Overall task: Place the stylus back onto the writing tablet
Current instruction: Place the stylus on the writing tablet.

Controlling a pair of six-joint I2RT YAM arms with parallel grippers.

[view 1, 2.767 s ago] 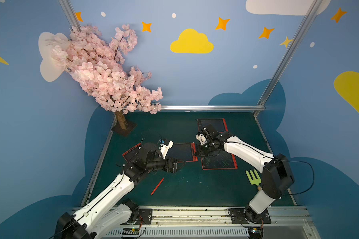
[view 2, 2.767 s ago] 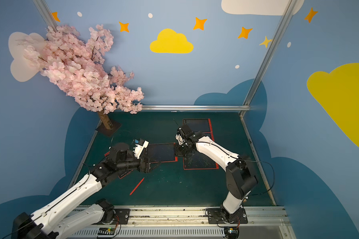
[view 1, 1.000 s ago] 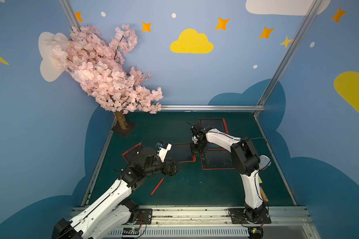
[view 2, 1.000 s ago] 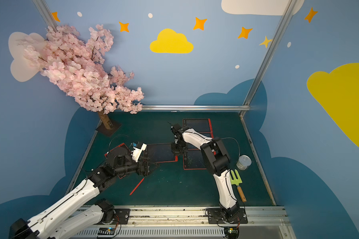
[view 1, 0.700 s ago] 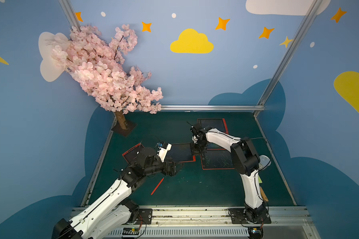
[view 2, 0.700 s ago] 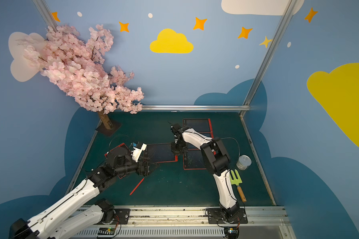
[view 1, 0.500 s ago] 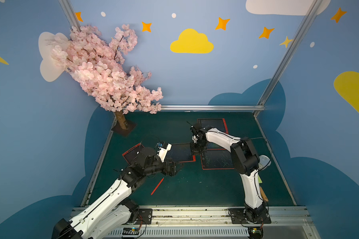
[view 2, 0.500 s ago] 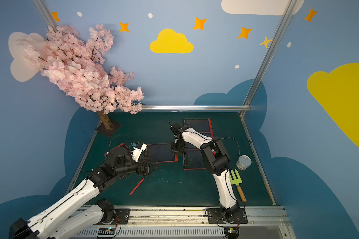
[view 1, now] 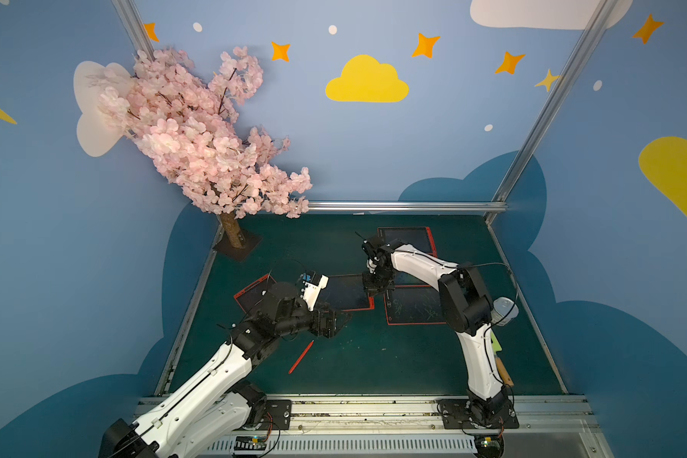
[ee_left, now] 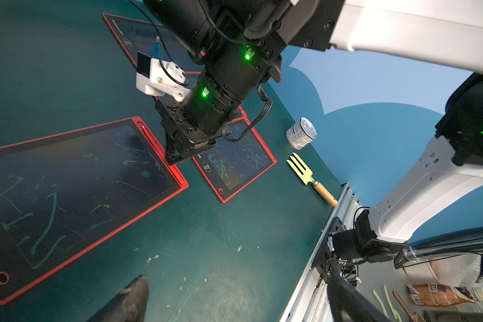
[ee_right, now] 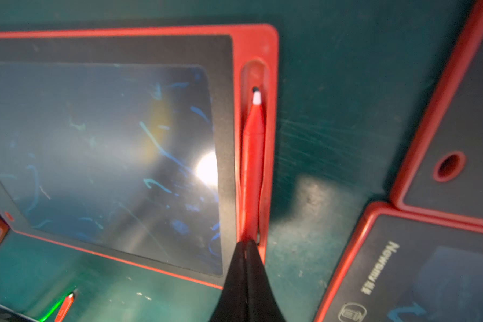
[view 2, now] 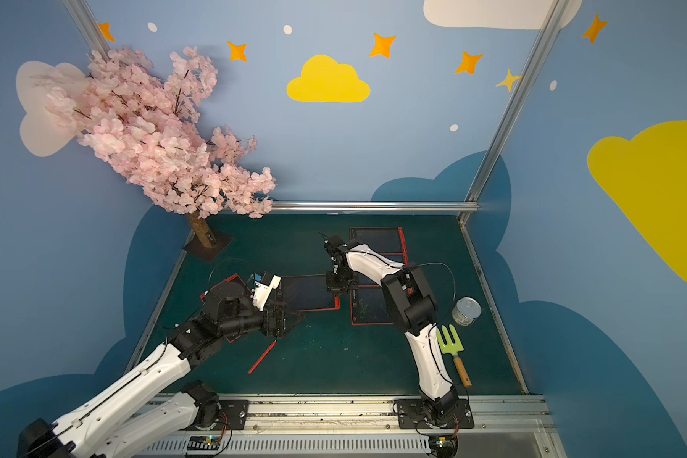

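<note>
1. Red plastic stylus (ee_right: pixel 252 167) lies in the side groove of the red-framed black writing tablet (ee_right: pixel 255 41).
2. Right claw (ee_right: pixel 246 248), tips pressed together, bears on its rear end, likely seating it.
3. Left claw (view 1: pixel 331 322) hangs spread over the green bench (view 1: pixel 393 357) near a loose red stylus (view 1: pixel 301 357), probably next.

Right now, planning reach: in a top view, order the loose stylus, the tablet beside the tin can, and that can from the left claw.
1. loose stylus, close beside the left claw
2. tablet, farther to the right
3. tin can, farthest right
</note>
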